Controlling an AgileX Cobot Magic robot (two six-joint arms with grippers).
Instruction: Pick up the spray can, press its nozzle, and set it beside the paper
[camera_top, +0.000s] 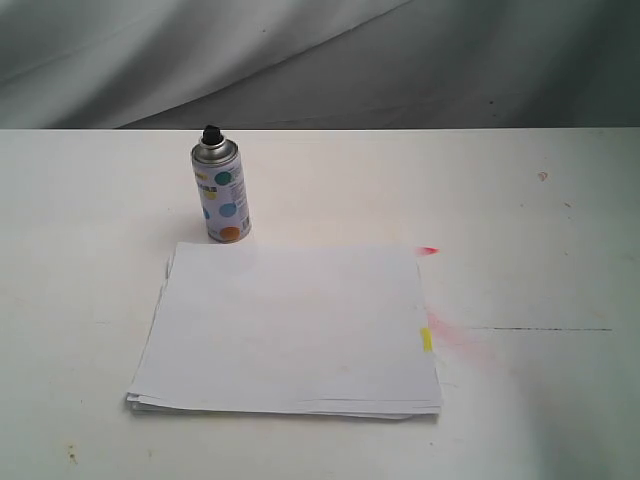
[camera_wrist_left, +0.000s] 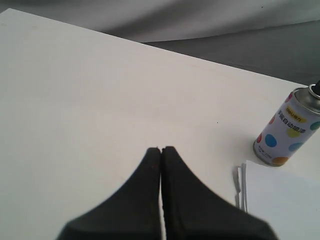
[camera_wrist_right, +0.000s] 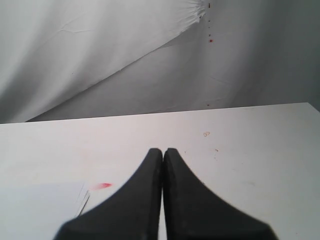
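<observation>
The spray can (camera_top: 221, 190) stands upright at the paper's (camera_top: 290, 330) far edge — nearer the left pincer (camera_wrist_left: 161, 149), pressed together like the right pincer (camera_wrist_right: 163, 150).

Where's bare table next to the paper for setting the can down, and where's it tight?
The table is bare left of the paper and right of it, past a red mark. The strip before the paper's near edge is narrow. Tightest: the far left corner, where the spray can stands.
</observation>
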